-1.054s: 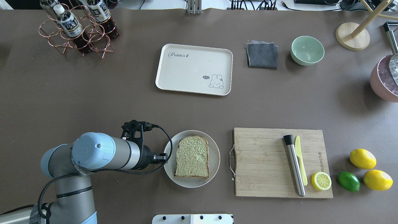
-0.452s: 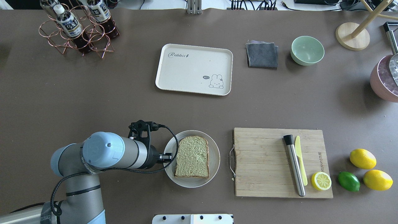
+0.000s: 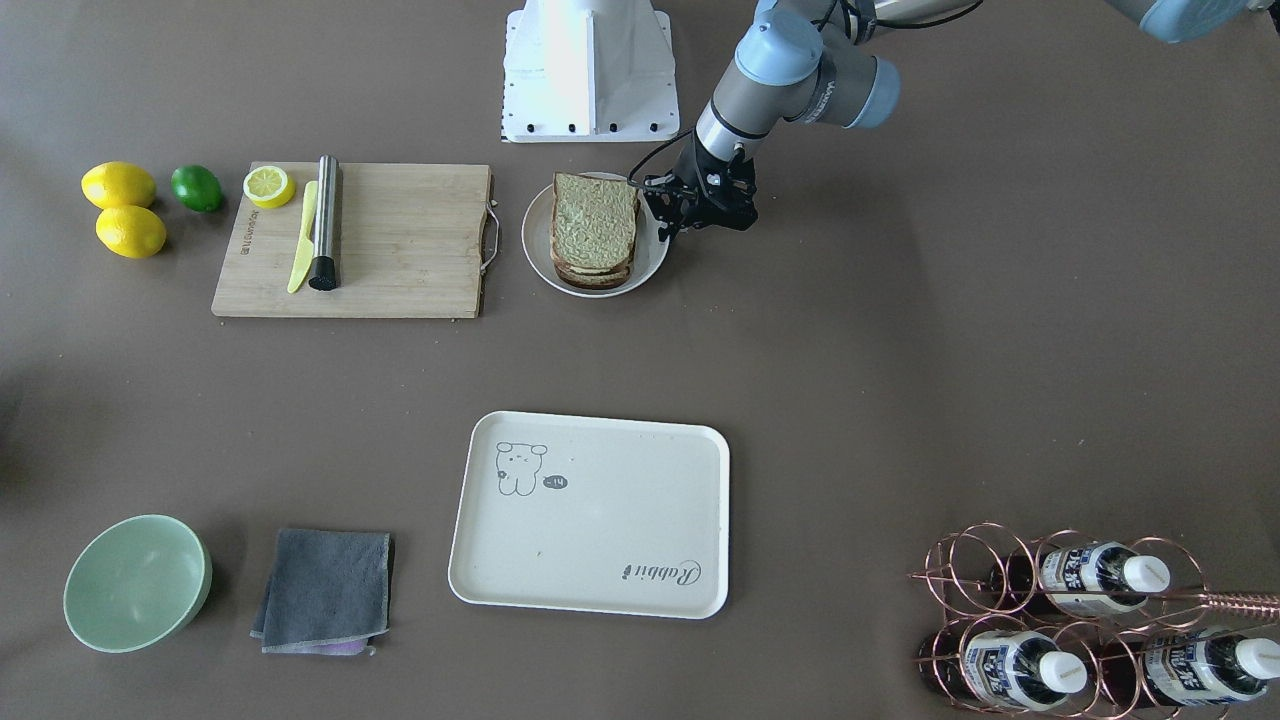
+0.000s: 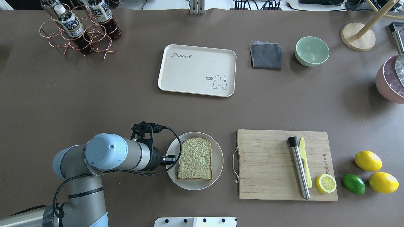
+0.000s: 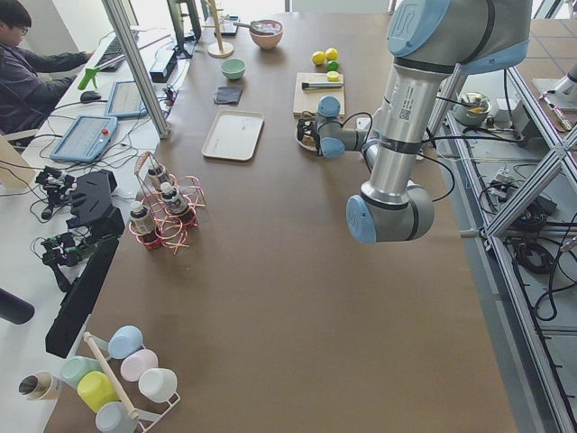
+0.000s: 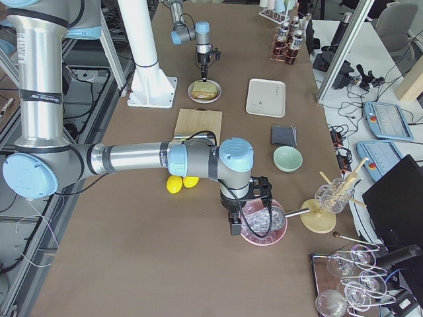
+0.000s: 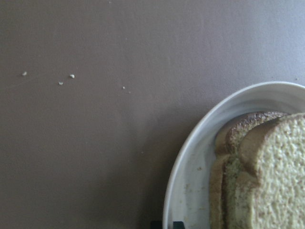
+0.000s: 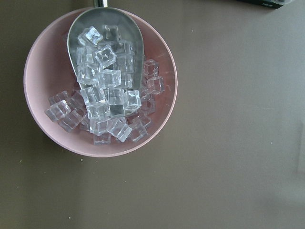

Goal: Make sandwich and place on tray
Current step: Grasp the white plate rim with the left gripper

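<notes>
Sandwich [image 4: 194, 158] lies on the near plate [image 4: 217, 161]; left gripper [image 4: 172, 158] at its left rim, whether spread I cannot tell.

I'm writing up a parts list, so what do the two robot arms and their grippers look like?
The left arm and right arm match: silver-grey tubes, rounded pale blue joint caps, dark bands with lettering too small to read. The left gripper and right gripper are black. A black cable loops past the left wrist.
</notes>
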You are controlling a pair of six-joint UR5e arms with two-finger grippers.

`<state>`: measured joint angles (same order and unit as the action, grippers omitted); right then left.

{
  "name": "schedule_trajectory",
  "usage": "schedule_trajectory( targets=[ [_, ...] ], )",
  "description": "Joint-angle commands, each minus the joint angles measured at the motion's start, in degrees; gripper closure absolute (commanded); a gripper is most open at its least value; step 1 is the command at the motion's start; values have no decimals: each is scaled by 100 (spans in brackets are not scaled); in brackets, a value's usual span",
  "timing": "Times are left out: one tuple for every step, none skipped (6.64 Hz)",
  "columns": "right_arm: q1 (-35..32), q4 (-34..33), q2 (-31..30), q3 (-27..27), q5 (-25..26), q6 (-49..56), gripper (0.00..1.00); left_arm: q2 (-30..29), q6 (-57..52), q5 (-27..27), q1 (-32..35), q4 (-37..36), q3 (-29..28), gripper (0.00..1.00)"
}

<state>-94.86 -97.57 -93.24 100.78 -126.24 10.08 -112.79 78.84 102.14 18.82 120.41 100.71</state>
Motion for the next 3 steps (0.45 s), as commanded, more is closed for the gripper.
schedule_trajectory(
  targets=[
    [3,10,-10,-14,55,3,0,-41,0,51,217,0,45,100],
    [3,18,-53,-14,47,3,0,-137,-26,78,427,0,45,100],
    [3,18,-54,-14,46,3,0,-286,-35,269,664,-43,27,100]
  ],
)
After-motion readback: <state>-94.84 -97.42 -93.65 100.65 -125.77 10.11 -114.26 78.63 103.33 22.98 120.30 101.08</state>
